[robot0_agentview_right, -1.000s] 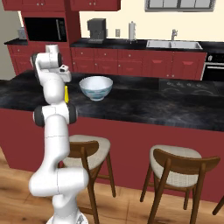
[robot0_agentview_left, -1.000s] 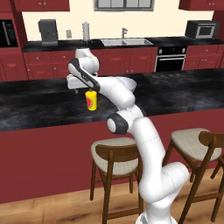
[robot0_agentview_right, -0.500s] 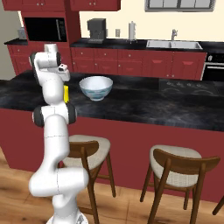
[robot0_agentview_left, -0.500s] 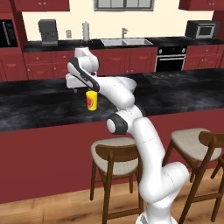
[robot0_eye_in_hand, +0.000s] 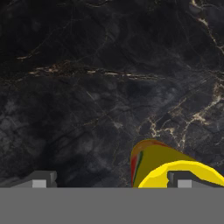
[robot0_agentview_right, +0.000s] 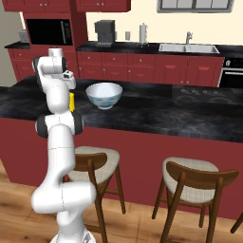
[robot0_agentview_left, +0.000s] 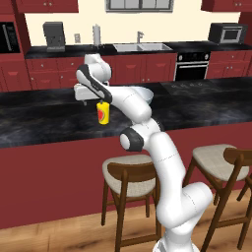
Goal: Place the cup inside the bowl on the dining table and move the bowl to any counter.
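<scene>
Little has shifted since the earlier frames: the gripper (robot0_eye_in_hand: 109,180) still hangs over the table (robot0_agentview_left: 44,123), jaws spread apart, one fingertip in front of the upright cup (robot0_agentview_left: 102,112). Right base view alone shows the bowl (robot0_agentview_right: 104,95) fully, standing beside the cup on the table; the arm reaches forward, hand pointing down.

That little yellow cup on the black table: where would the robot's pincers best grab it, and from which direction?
Probably from straight above, pinching the side wall just below the rim. The cup stands upright on the dining table, a small plain cylinder with no handle visible, so two opposite sides suit flat fingers. The open gripper hangs over it but off-centre: one fingertip sits over the mouth, so it should shift sideways first.
</scene>
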Controlling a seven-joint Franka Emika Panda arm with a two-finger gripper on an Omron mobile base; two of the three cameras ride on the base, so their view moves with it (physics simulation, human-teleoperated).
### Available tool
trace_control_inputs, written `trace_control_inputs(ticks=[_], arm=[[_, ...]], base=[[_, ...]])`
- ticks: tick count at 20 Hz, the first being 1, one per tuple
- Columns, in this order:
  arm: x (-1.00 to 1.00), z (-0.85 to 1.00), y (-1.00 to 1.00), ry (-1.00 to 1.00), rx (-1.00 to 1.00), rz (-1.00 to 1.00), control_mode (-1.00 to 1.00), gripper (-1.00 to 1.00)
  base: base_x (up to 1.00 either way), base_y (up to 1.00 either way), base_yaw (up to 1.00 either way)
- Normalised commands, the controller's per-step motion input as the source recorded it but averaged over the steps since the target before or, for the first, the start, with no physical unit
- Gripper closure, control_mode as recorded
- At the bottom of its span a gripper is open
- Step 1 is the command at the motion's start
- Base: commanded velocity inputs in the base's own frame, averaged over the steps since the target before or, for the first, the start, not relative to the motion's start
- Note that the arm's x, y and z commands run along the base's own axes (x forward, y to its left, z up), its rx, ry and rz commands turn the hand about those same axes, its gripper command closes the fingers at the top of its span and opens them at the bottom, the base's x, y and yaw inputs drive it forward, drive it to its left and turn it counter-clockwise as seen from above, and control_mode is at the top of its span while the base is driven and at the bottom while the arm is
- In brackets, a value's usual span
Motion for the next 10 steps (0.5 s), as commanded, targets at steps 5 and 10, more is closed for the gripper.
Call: trace_control_inputs(ticks=[5, 10], arm=[[0.00, -0.01, 0.00, 0.10, -0.03, 0.00, -1.00, -1.00], [0.00, -0.12, 0.00, 0.10, -0.03, 0.00, -1.00, -1.00]], base=[[0.00, 0.00, 0.00], [0.00, 0.00, 0.00]])
